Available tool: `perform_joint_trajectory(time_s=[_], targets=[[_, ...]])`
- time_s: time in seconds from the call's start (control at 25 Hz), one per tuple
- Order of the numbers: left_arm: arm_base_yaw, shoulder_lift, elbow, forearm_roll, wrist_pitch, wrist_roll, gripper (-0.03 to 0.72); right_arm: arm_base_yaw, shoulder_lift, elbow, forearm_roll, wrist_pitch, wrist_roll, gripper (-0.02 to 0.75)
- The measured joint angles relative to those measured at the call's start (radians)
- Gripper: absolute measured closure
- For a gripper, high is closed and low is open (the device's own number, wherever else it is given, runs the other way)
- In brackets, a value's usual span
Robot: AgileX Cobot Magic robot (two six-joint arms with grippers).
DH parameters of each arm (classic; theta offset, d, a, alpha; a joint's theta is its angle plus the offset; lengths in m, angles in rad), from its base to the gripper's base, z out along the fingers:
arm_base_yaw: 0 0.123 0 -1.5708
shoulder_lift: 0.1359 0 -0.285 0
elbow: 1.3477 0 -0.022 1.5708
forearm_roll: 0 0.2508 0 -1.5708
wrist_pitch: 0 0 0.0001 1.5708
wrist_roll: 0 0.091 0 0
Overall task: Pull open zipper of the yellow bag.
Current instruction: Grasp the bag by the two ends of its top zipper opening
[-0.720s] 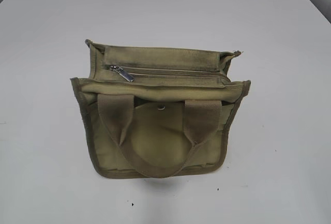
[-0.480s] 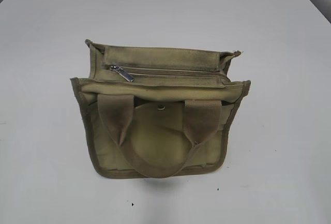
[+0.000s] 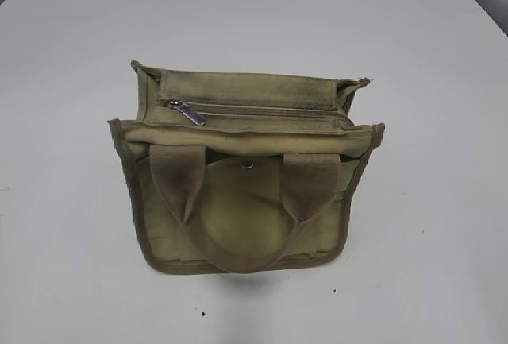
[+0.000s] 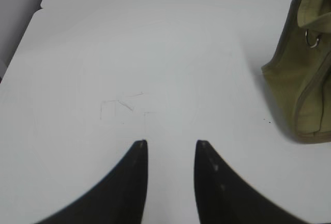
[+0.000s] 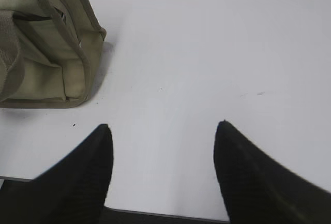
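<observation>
yellow bag (image 3: 246, 173) standing on the white table (image 3: 429, 82), handles draped toward the camera. zipper (image 3: 262, 110) running along the bag's top, closed, its silver pull tab (image 3: 189, 112) at the bag's left end. left claw (image 4: 170, 144) left of the bag, well apart, parted narrowly, pinching nothing. right claw (image 5: 163, 127) right of the bag, spread wide, empty, over bare table.
</observation>
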Motion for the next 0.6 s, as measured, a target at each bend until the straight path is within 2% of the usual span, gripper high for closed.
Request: perform_joint_trajectory(time_s=[0.6], targets=[[0.0, 0.024, -0.004, -0.028, -0.007, 0.0, 0.445, 0.0, 0.0, 0.0, 0.0, 0.0, 0.0, 0.256]])
